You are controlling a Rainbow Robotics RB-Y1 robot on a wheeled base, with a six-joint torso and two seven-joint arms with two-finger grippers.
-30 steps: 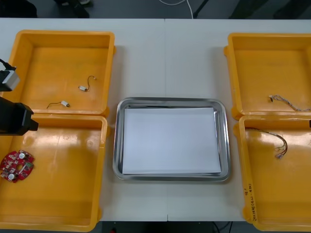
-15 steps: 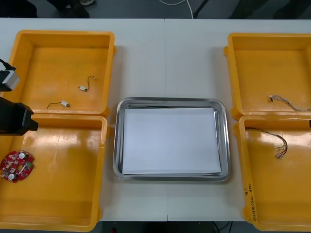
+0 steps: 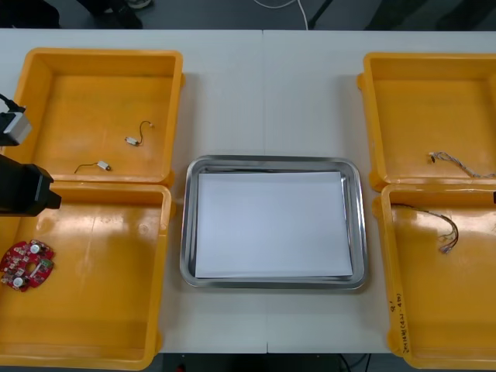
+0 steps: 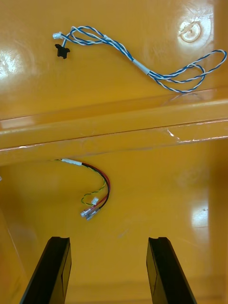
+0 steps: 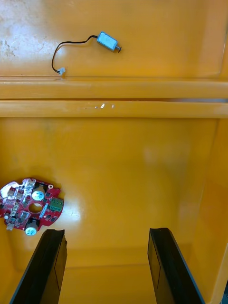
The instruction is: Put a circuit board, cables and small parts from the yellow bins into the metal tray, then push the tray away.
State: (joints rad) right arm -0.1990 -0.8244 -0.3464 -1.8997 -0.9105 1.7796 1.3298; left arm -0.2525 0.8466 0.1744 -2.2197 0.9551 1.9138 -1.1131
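Observation:
A round red circuit board [image 3: 27,264] lies at the left end of the near-left yellow bin [image 3: 101,325]. My left gripper [image 5: 108,267] hangs open over that bin's floor, and the circuit board [image 5: 29,213] sits just beyond and outside one finger. My right gripper [image 4: 107,271] stands open above the near-right bin [image 3: 434,310], short of a red and yellow cable [image 4: 95,194]. The metal tray [image 3: 271,164], white inside, rests between the bins with nothing in it.
The far-left bin [image 3: 101,62] holds two small metal parts [image 3: 132,141] with thin wires. A twisted blue and white cable [image 4: 137,64] lies in the far-right bin [image 3: 426,77]. My left arm [image 3: 19,190] sits at the table's left edge.

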